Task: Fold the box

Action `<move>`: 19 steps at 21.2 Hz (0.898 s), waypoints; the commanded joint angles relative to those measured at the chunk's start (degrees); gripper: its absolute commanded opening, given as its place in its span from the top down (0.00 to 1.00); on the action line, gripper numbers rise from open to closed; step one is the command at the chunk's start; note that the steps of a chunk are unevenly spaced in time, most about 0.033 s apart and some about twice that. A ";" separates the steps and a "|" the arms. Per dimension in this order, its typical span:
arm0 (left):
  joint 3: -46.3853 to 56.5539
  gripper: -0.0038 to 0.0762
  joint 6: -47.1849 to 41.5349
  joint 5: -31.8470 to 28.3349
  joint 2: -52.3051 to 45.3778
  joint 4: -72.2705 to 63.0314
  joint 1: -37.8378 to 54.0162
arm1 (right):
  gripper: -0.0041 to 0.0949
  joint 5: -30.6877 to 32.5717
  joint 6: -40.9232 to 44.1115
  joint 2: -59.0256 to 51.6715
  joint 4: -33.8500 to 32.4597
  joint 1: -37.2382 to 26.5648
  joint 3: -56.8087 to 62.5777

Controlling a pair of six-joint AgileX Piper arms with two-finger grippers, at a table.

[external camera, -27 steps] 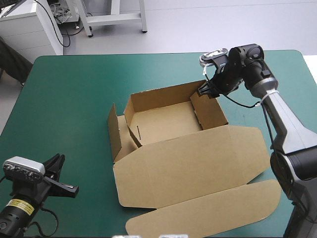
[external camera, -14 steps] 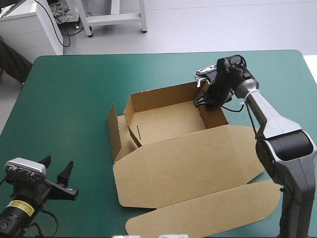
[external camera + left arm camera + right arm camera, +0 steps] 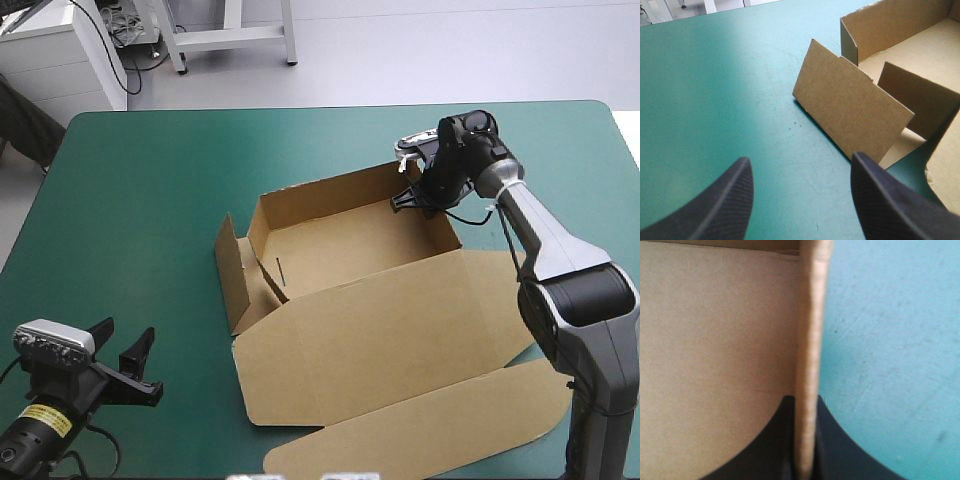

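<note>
The brown box [image 3: 350,250] sits mid-table as an open tray, its back and right walls raised. My right gripper [image 3: 410,200] is at the tray's far right corner. In the right wrist view the gripper [image 3: 805,440] is shut on the box, with the right wall's top edge [image 3: 810,340] pinched between the black fingers. My left gripper [image 3: 130,365] hovers open near the table's front left corner, well short of the box. In the left wrist view the left gripper [image 3: 800,200] faces the loose left side flap [image 3: 850,110], with teal-green cover between them.
The box's lid [image 3: 380,340] lies flat toward the front edge, and its long tuck flap [image 3: 420,430] nearly reaches that edge. The left side flap [image 3: 232,275] stands tilted outward. Teal-green cover [image 3: 140,200] stretches left of and beyond the box.
My right gripper came in over the far right corner and shut on the right wall, which now stands straighter. My left gripper opened and sank slightly. The box shifted a little.
</note>
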 commanded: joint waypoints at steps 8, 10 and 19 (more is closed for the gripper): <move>-1.42 0.50 0.48 -3.09 0.60 -0.11 -0.02 | 0.98 1.52 1.13 -23.76 -8.01 -0.02 -1.52; -2.54 0.56 0.57 -4.07 2.13 -0.11 -0.02 | 0.98 1.52 1.53 -26.43 -9.11 -0.02 -1.52; -16.22 0.58 -1.90 -6.92 23.29 10.15 -0.02 | 0.98 1.52 1.76 -30.78 -7.76 -0.02 -1.52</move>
